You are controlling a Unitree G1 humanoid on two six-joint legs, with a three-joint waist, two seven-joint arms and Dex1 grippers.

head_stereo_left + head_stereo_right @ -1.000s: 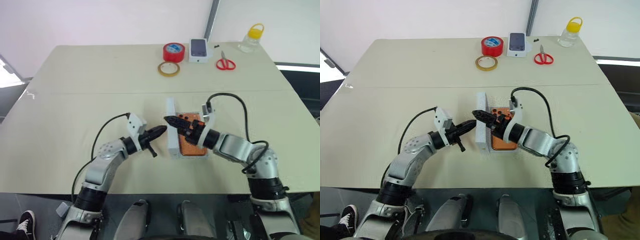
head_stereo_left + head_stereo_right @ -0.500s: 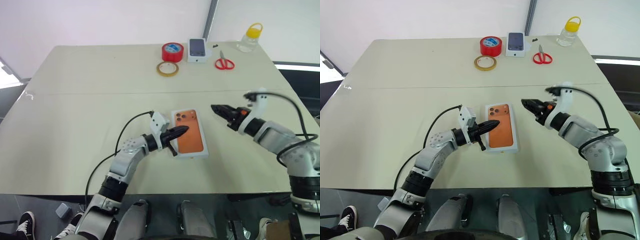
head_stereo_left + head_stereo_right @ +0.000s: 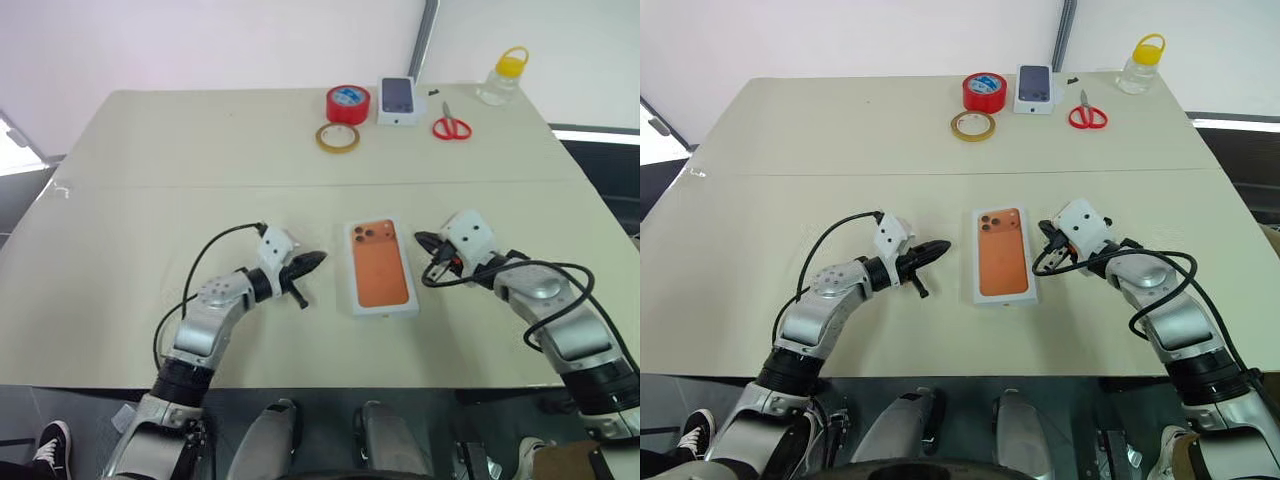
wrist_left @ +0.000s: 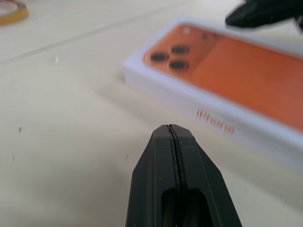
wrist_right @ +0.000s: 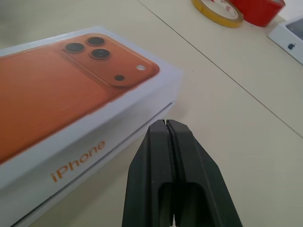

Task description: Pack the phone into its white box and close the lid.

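The white box (image 3: 380,268) lies flat at the table's middle with the lid (image 5: 61,104) on it. The lid's top is printed orange with dark camera lenses, and its side reads "iPhone". The phone is hidden. My left gripper (image 3: 318,258) is shut and empty, a short way off the box's left side, pointing at it. My right gripper (image 3: 420,240) is shut and empty, just off the box's right side near its far corner. In the left wrist view the right gripper (image 4: 265,12) shows beyond the box (image 4: 227,94).
Along the far edge stand a red tape roll (image 3: 347,103), a yellow tape ring (image 3: 337,138), a small white box printed with a dark phone (image 3: 397,100), red scissors (image 3: 451,127) and a bottle with a yellow cap (image 3: 503,77).
The lid, which stood on edge at the box's left side, now lies flat on the box. My right gripper shut and drew off to the right. My left gripper touched the box, then backed away left.
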